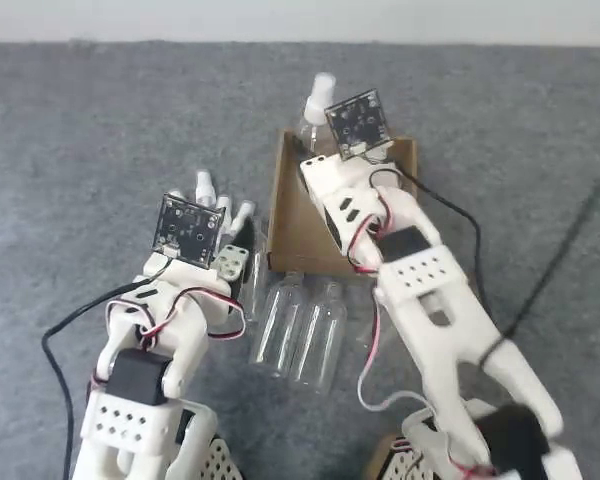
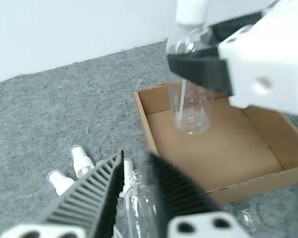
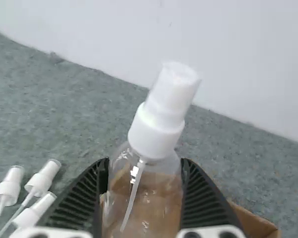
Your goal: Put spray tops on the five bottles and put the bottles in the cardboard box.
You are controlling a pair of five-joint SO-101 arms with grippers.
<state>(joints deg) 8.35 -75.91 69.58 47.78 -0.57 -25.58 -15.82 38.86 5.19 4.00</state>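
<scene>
My right gripper [image 1: 320, 150] is shut on a clear bottle [image 1: 315, 122] that carries a white spray top [image 1: 323, 88]. It holds the bottle upright over the far part of the cardboard box [image 1: 283, 205]. In the left wrist view the bottle [image 2: 188, 106] hangs with its base low inside the box [image 2: 223, 148]. The right wrist view has the bottle [image 3: 149, 198] between the black fingers [image 3: 84, 198]. My left gripper [image 1: 242, 238] stands open, holding nothing, left of the box beside loose spray tops [image 1: 205, 188]. A topless bottle [image 2: 139, 210] lies beneath it.
Topless clear bottles [image 1: 280, 320] [image 1: 322, 335] lie side by side on the grey carpet in front of the box, between the two arms. Loose spray tops [image 2: 79, 158] [image 3: 35, 186] lie left of the box. A white wall runs along the carpet's far edge.
</scene>
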